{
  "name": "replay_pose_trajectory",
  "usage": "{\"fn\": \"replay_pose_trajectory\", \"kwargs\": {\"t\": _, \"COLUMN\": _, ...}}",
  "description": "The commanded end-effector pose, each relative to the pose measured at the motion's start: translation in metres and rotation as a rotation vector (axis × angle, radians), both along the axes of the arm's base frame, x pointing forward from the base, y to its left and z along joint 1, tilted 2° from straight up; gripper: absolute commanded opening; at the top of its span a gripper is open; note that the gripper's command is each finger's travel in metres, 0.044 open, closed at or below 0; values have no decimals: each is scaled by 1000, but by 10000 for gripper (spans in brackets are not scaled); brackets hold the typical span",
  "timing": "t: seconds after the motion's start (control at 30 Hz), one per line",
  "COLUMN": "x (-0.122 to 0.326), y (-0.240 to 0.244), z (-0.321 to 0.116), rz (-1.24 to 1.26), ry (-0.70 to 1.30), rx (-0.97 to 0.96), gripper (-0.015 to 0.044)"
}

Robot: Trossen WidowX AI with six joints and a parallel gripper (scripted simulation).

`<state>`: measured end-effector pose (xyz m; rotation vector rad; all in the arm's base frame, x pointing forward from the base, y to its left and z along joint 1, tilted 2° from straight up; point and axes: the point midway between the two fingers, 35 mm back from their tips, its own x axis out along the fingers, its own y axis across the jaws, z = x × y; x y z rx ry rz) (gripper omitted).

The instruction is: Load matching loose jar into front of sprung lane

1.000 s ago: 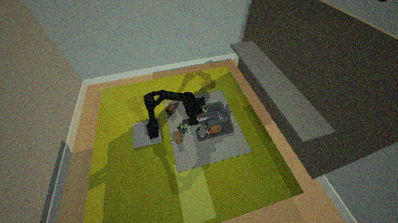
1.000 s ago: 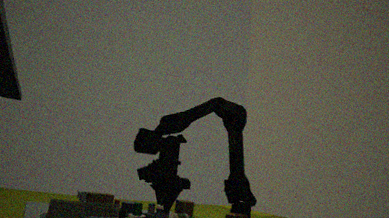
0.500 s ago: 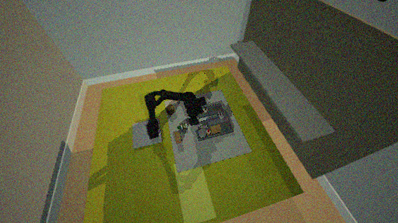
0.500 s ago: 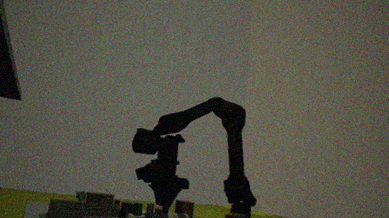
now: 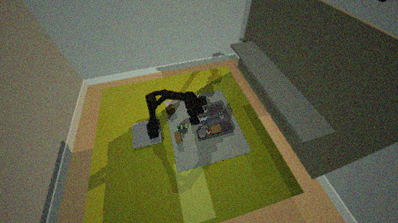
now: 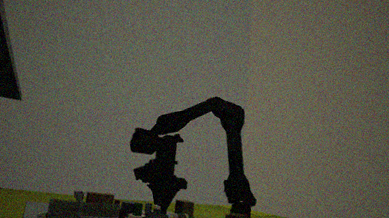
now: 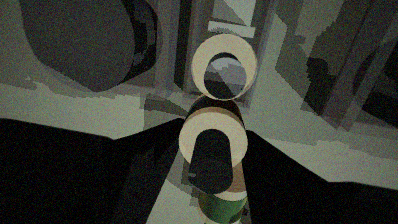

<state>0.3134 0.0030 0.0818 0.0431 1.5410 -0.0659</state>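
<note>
My gripper [image 7: 213, 131] [image 5: 196, 121] [image 6: 164, 209] is shut on a jar with a brown body, a cream ring on its lid and a dark centre. The held jar [image 7: 239, 140] is upright in the wrist view, just before the front end of the sprung lane. In the lane a jar with a matching cream ring [image 7: 198, 67] and a grey centre stands between the lane rails [image 7: 264, 55], with a pale plate [image 7: 231, 29] behind it. The two jars look close; whether they touch cannot be told. The front stop and the held jar's base are hidden.
A big dark grey round thing [image 7: 80, 42] is left of the lane. More rails [image 7: 350, 75] are at the right. A green-banded thing [image 7: 220, 207] is behind the held jar, partly hidden. The top view shows an orange block [image 5: 216, 129] in the rack and a brown block [image 5: 177, 137] outside it.
</note>
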Motion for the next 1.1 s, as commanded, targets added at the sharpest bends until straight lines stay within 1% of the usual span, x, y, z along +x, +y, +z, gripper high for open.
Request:
{"fn": "replay_pose_trajectory", "kwargs": {"t": 0.0, "x": 8, "y": 0, "z": 2, "rz": 4, "ry": -22, "rx": 2, "gripper": 0}}
{"fn": "replay_pose_trajectory", "kwargs": {"t": 1.07, "x": 20, "y": -1, "z": 4, "rz": 4, "ry": -23, "rx": 2, "gripper": 0}}
